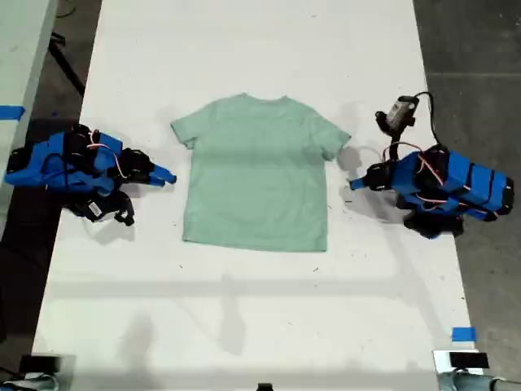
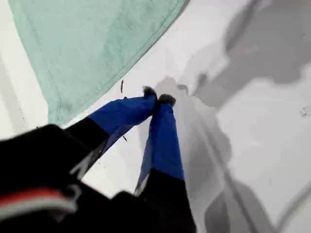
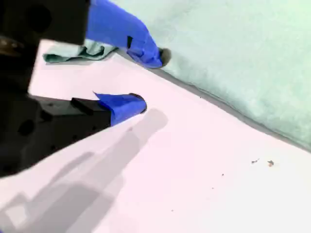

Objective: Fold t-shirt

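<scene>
The white table (image 1: pixel 244 309) carries the whole job, and the pale mint-green t-shirt (image 1: pixel 256 175) lies near its middle. It is spread flat and face up. The collar points to the top of the exterior view and the hem to the bottom, with both short sleeves out to the sides. I see no fold in it: the body is one smooth layer and neither side has been turned over. By my reading the folding has not begun. The shirt is only laid out ready, so every fold is left to do.

One blue arm (image 1: pixel 77 167) rests on the table at the exterior view's left and another blue arm (image 1: pixel 448 183) at the exterior view's right. Each points inward at the shirt, close to its side but not on it.

My first gripper (image 2: pixel 158 94) has its jaws brought together with nothing between them. It sits over bare table just beside a hemmed corner of the shirt. My second gripper (image 3: pixel 150 80) has its jaws spread apart and empty. It sits beside the shirt's side edge, with a slightly rumpled sleeve (image 3: pixel 73 54) just behind the upper jaw. Neither gripper has hold of the fabric.

A judgement only: a first step would be taking an edge or sleeve and carrying it across the body.
</scene>
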Controlling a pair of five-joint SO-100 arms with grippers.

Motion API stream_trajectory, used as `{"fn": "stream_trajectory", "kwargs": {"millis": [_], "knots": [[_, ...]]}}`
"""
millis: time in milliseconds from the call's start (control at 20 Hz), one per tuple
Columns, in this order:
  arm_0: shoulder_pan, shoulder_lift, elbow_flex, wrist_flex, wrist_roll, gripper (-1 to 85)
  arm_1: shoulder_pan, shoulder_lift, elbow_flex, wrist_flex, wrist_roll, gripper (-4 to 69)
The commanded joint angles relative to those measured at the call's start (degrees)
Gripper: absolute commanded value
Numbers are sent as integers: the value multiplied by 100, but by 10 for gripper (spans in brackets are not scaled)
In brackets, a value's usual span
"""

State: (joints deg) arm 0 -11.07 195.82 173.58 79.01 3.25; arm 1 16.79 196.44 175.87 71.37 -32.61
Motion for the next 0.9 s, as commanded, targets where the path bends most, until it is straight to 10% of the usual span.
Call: {"fn": "stream_trajectory", "kwargs": {"millis": [0,500,650,850], "knots": [[1608,18,-62,-202,-193,129,-1143,-9,44,-343,2566,51],[1775,18,-62,-264,-211,129,-1143,-9,44,-343,2865,52],[1617,18,-70,-176,-1969,131,-1134,0,-123,-185,3278,54],[1371,26,-70,-167,-2979,67,-1591,0,-149,-141,5660,58]]}}
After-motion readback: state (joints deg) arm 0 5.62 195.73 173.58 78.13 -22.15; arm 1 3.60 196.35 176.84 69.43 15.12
